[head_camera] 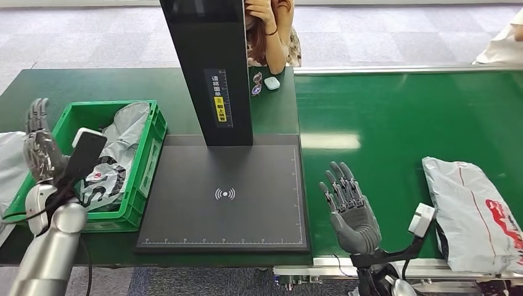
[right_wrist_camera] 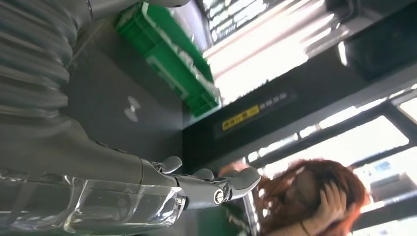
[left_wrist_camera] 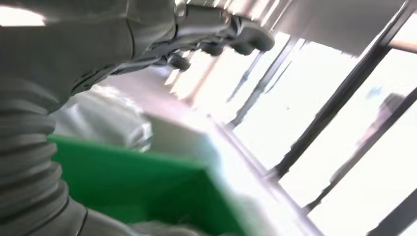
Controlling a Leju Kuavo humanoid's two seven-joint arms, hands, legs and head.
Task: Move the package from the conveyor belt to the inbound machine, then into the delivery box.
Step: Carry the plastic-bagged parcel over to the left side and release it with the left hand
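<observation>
Package (head_camera: 478, 216): on my head view it lay on the green conveyor belt (head_camera: 395, 123) at the near right, grey with red print, its right end cut off by the frame edge.
Right hand (head_camera: 348, 206): I saw it raised over the belt just left of the package, apart from it, fingers spread and straight, holding nothing.
Left hand (head_camera: 40, 145): it stood over the near left rim of the green delivery box (head_camera: 148, 160), fingers extended and apart, nothing in them; my left wrist view was blurred and washed out by glare.
Box contents: grey bags (head_camera: 120, 145) lay crumpled inside, partly hidden behind my left wrist; I could not tell how many.
Inbound machine (head_camera: 225, 197): its dark pad sat between box and belt, black column (head_camera: 210, 68) rising behind.
Person (head_camera: 271, 34): beyond the column, partly hidden by it.
</observation>
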